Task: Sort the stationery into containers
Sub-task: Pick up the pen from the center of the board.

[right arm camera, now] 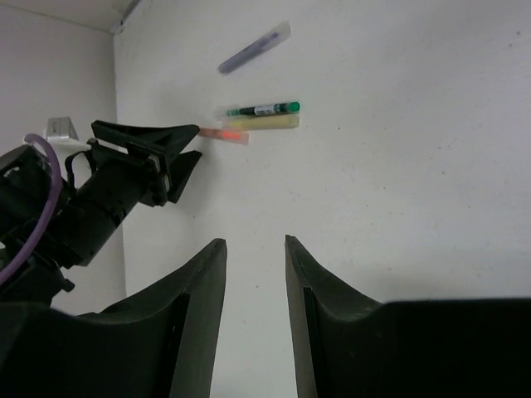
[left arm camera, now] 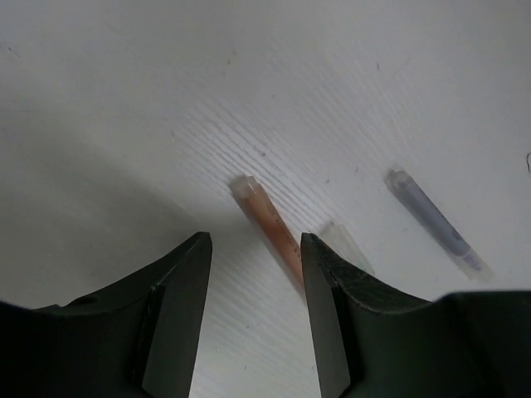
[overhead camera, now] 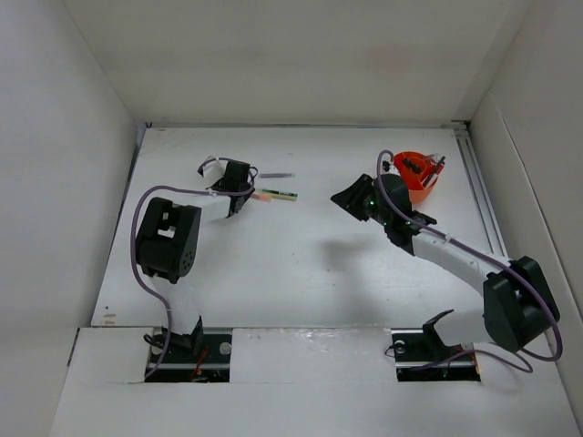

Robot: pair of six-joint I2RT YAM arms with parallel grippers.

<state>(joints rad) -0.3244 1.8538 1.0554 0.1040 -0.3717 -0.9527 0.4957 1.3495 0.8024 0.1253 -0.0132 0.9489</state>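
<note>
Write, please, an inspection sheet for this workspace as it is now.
Surface: white table, faint grain, no spills seen.
Job's things: orange organiser at the far right, partly behind the right arm, dark and red items inside; pink pen, green marker and greyish stick lie loose on the table.
Clutter: nothing seen.
Grippers: left gripper open, one end of the pink pen between its fingers; right gripper open, empty.
Cables: purple cables run along both arms, apart from the stationery.
Surroundings: white walls on three sides.
</note>
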